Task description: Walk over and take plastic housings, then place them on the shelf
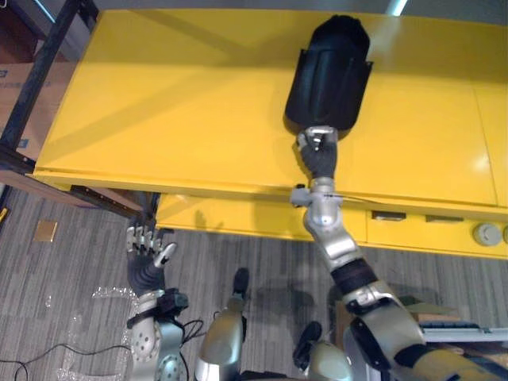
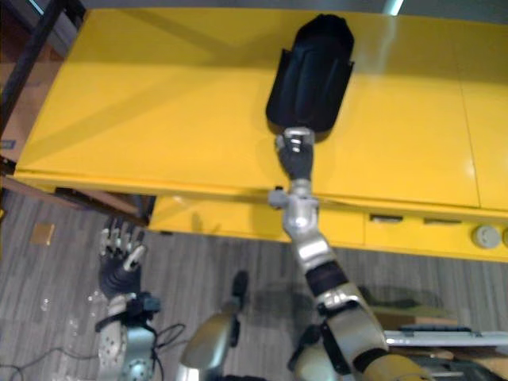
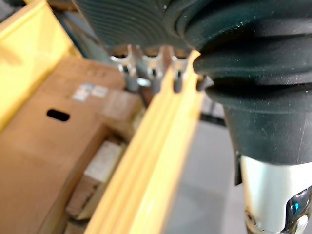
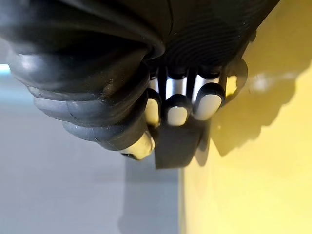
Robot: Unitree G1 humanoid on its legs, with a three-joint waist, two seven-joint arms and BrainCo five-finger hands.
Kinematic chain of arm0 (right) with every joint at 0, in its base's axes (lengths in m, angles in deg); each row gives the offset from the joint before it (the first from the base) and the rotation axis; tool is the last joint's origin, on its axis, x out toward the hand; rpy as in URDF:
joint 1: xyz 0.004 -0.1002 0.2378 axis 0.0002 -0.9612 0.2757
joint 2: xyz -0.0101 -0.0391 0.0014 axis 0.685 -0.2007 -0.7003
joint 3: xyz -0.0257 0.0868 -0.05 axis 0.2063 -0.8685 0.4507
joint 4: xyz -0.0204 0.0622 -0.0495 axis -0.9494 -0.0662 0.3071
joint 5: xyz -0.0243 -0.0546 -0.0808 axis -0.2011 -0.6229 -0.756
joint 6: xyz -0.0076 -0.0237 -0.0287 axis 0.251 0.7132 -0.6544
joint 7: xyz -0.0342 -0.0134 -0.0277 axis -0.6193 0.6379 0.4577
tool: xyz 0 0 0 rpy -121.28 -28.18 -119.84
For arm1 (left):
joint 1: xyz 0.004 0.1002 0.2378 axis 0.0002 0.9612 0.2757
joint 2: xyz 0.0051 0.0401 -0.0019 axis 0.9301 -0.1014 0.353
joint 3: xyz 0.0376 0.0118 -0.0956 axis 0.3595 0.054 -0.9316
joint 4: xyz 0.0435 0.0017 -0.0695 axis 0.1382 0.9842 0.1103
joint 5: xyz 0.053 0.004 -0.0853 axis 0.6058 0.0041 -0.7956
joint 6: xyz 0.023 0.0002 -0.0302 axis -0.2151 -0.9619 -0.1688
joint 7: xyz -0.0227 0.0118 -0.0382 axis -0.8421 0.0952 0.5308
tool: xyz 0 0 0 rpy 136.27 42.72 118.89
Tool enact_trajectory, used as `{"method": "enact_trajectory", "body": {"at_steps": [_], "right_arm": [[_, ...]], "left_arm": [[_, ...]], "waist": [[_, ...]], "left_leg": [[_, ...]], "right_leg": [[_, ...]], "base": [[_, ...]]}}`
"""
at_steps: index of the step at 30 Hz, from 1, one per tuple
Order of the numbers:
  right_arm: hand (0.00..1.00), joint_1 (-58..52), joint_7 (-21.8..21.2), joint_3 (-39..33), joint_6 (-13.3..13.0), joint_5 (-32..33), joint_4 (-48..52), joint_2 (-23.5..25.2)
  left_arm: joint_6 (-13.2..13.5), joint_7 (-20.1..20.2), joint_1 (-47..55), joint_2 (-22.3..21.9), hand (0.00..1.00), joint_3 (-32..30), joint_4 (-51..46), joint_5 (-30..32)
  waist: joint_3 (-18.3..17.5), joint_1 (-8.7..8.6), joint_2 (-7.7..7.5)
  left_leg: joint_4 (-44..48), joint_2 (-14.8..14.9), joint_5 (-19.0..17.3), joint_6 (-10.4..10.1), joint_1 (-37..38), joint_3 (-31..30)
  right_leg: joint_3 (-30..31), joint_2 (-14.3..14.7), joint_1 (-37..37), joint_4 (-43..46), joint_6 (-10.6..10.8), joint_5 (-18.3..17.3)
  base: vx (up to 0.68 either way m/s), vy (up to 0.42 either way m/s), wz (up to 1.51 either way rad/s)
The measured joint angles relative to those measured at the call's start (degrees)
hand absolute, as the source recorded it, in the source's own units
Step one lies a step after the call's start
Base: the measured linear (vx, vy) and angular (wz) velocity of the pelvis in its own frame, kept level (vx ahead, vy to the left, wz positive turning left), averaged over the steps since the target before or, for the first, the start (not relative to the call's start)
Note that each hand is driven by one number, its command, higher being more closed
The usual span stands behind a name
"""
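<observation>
Overhead, yellow shelf top (image 1: 159,119), right hand (image 1: 319,155) pinching black housing (image 1: 329,71), left hand (image 1: 145,268) spread, grey floor (image 1: 71,262).

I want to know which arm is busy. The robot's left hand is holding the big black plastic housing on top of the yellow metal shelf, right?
Not quite. It is the right hand that grips the black plastic housing on top of the yellow metal shelf, as the left eye view shows. The left hand hangs open over the grey floor.
</observation>
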Motion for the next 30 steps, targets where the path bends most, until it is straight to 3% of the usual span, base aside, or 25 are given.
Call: {"method": "enact_trajectory", "body": {"at_steps": [6,7,15,20,21,23,24,30], "right_arm": [[1.00,-2.19,-0.53,0.38,-0.20,-0.55,2.96,0.25],[0.00,-4.12,-0.36,0.79,-0.15,-1.45,5.51,0.41],[0.00,-11.48,1.82,7.69,-1.07,-6.58,30.05,1.45],[0.00,-19.39,-2.68,7.39,-1.03,0.67,35.97,0.83],[0.00,-25.27,-4.32,6.25,-0.98,2.46,38.04,-0.41],[0.00,-29.13,-5.69,4.90,-0.80,3.07,39.41,-1.02],[0.00,-44.56,-14.43,-3.40,-0.31,9.11,42.27,-4.38],[0.00,-45.12,-14.68,-3.61,-0.33,9.11,41.42,-4.40]], "left_arm": [[0.02,-0.02,0.01,0.00,0.00,-0.01,0.05,0.00],[0.03,-0.06,0.01,0.00,0.00,0.00,0.05,0.01],[0.46,-0.47,0.63,-0.24,0.00,0.41,0.07,0.25],[0.97,-0.64,1.98,-0.34,0.00,0.15,-0.03,0.67],[0.96,-0.52,3.09,-0.34,0.00,0.15,-0.07,0.70],[0.96,-0.38,3.37,-0.33,0.00,0.12,-0.10,0.80],[0.98,-0.31,7.16,-2.02,0.00,-4.19,-3.23,1.24],[0.98,-0.35,6.60,-2.02,0.00,-4.13,-3.23,1.24]], "waist": [[0.00,-0.05,-0.01],[0.01,-0.05,-0.03],[0.17,-0.76,-0.41],[-1.67,-1.71,-2.66],[-3.30,-1.85,-4.02],[-4.45,-2.18,-4.71],[-14.85,-5.04,-4.96],[-15.63,-5.16,-4.84]], "left_leg": [[0.00,0.03,0.00,0.00,0.01,0.14],[0.00,0.04,0.00,0.00,0.02,0.22],[-0.01,0.73,-0.55,-0.12,1.45,1.85],[-0.03,0.76,-1.10,-0.20,2.10,2.54],[-0.03,0.65,-1.41,-0.11,2.10,3.14],[-0.03,0.48,-1.54,-0.09,2.11,3.21],[-0.33,1.83,-2.03,-0.23,3.98,6.79],[-0.18,2.03,-2.02,-0.23,4.19,7.38]], "right_leg": [[0.05,0.01,-0.01,-0.10,0.19,0.09],[0.12,0.02,-0.02,-0.20,0.25,0.13],[1.72,0.44,0.47,-0.68,0.32,0.19],[1.99,0.56,1.33,-2.18,0.47,0.29],[2.57,0.54,1.39,-2.70,0.85,0.63],[2.60,0.51,1.70,-3.20,0.99,0.94],[6.02,1.37,2.14,-5.57,0.65,3.10],[6.70,1.49,2.02,-5.36,0.57,3.30]], "base": [[0.00,-0.016,0.00],[0.00,0.000,0.00],[0.00,-0.017,-0.12],[0.01,-0.014,-0.05],[0.06,-0.016,-0.10],[0.05,-0.013,-0.04],[0.00,0.000,0.00],[0.00,0.000,-0.04]]}}
